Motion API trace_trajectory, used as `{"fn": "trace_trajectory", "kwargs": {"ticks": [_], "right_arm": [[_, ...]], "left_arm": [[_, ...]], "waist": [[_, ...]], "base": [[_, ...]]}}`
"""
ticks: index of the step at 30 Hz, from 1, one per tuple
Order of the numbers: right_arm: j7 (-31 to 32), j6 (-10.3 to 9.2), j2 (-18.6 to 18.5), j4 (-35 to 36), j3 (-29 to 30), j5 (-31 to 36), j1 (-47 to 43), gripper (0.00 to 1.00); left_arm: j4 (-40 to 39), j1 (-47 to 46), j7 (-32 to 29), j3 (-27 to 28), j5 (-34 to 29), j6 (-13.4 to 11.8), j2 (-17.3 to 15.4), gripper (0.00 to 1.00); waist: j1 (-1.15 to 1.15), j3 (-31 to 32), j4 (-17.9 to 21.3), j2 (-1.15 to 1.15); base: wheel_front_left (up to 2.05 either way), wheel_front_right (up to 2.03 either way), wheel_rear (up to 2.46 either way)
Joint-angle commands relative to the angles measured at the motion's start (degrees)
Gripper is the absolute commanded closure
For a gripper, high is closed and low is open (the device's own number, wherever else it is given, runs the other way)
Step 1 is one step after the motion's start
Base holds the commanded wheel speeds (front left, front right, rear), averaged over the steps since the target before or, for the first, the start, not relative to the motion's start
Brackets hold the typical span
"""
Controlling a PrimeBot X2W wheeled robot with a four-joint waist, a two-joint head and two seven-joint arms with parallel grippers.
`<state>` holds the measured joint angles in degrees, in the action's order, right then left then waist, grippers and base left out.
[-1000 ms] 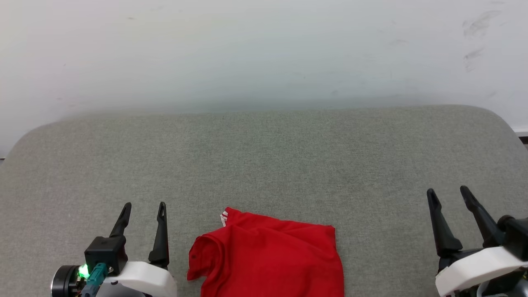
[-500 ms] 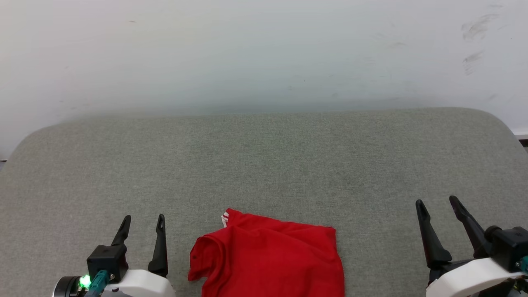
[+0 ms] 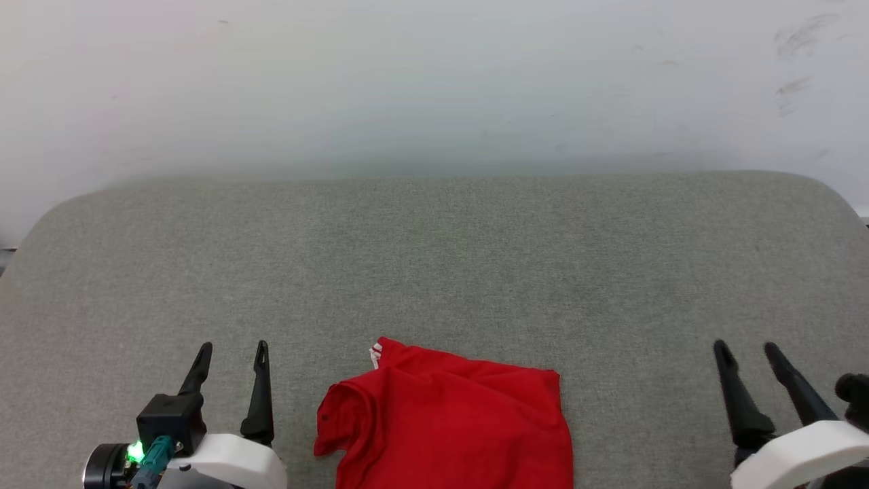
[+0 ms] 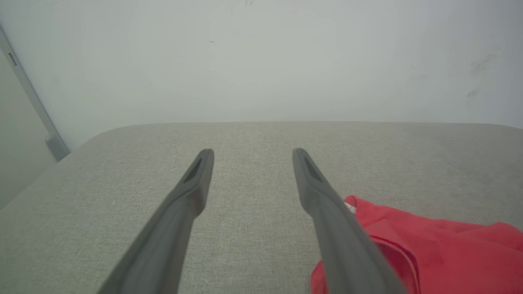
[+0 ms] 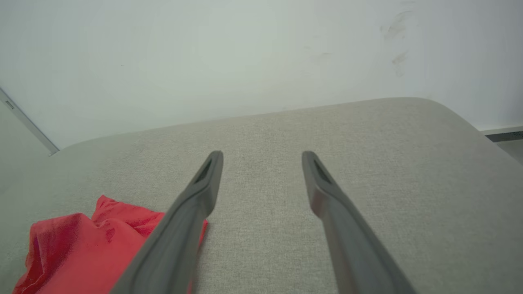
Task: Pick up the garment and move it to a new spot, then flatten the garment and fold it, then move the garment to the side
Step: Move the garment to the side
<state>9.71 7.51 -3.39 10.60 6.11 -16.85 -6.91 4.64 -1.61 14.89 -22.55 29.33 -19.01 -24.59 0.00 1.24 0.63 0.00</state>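
Your grey table carries the garment midway along its near edge, rumpled and doubled over. Toward the table's near left and near right, the left gripper and right gripper are spread wide and empty. Bring both in low and evenly for any grasp.

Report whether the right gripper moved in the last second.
Yes. The right gripper drew back toward the robot: its fingers end nearer level with the far edge of the bright red fabric garment.

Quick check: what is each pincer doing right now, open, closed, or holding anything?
Left pincer: open, empty, close beside the garment but not touching it.
Right pincer: open, empty, well clear of the garment.
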Motion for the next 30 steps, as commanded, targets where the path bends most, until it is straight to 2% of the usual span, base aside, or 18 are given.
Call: {"fn": "trace_trajectory", "kwargs": {"ticks": [1,7,11,16,22,30], "right_arm": [[0.8,-0.05,0.0,-0.6,1.5,-0.8,-0.4,0.0],[9.0,-0.05,-1.3,-5.2,4.5,-7.8,-0.2,0.0],[16.0,-0.04,-1.8,-8.7,1.9,-13.7,0.0,0.0],[21.9,-0.04,-3.0,-12.5,-3.3,-19.3,1.3,0.0],[22.9,-0.04,-3.5,-16.7,-8.6,-25.0,4.0,0.0],[23.0,-0.08,-4.7,-24.5,-14.6,-28.3,8.3,0.0]], "left_arm": [[-0.3,-0.9,0.3,0.1,-0.5,0.2,0.2,0.0],[-1.2,-2.9,0.4,0.2,-0.9,0.9,0.7,0.0],[-1.4,-3.7,0.4,0.8,-1.1,1.2,1.0,0.0],[-1.9,-4.7,0.4,1.5,-1.6,1.5,1.9,0.0],[-2.2,-5.6,0.4,1.6,-2.5,2.3,3.1,0.0],[-1.6,-6.4,0.4,3.0,-3.7,3.6,5.1,0.0]], "waist": [[0.0,-0.5,-0.5,0.0],[0.0,-2.8,-3.2,0.0],[0.0,-4.1,-4.7,0.0],[0.0,-5.4,-6.5,0.0],[0.0,-7.5,-8.4,0.0],[0.0,-10.3,-9.6,0.0]], "base": [[0.0,0.0,0.0],[0.0,0.0,0.0],[0.0,0.0,0.0],[0.0,0.0,0.0],[0.0,0.0,0.0],[0.0,0.0,0.0]]}}
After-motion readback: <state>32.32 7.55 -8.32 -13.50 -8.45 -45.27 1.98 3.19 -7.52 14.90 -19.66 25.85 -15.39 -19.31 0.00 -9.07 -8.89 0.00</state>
